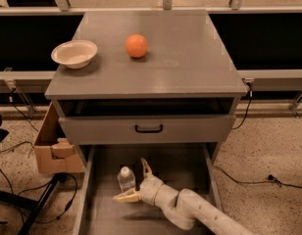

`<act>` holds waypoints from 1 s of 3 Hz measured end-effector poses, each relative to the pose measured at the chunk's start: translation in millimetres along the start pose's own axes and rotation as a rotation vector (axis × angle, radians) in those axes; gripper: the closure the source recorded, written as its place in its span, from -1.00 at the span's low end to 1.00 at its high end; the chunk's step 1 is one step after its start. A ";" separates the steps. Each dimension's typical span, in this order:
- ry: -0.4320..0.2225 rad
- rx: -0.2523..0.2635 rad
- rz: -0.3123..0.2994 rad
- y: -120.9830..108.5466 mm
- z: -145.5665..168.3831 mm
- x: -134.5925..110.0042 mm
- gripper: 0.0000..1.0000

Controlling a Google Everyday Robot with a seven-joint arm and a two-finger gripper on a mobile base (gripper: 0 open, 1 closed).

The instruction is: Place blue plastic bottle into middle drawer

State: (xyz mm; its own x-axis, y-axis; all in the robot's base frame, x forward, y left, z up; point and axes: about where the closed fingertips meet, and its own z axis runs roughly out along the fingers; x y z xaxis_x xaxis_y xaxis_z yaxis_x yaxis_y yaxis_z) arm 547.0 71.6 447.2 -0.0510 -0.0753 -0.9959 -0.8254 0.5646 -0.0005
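The blue plastic bottle (126,178), clear with a white cap, stands upright on the gray floor of the pulled-out middle drawer (183,164), toward its left side. My gripper (136,183) is inside the drawer just right of the bottle, at the end of the white arm that comes in from the lower right. It is open. One finger (146,168) points up to the right of the bottle and the other (123,197) lies in front of it. Neither finger grips the bottle.
An orange (137,46) and a white bowl (74,53) sit on the gray cabinet top (190,58). A drawer front with a black handle (149,129) overhangs the open drawer. A cardboard box (52,148), cables and a black stand are on the floor at left.
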 end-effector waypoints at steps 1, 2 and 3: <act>0.000 0.000 0.000 0.0 0.0 0.0 -1.00; 0.025 -0.029 0.001 1.7 -15.7 -13.0 -1.00; 0.096 -0.116 0.019 13.4 -49.3 -29.4 -1.00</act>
State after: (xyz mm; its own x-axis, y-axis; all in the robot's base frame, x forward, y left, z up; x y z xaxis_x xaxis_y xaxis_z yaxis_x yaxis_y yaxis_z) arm 509.7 40.8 480.9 -0.1163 -0.1474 -0.9822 -0.8828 0.4685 0.0342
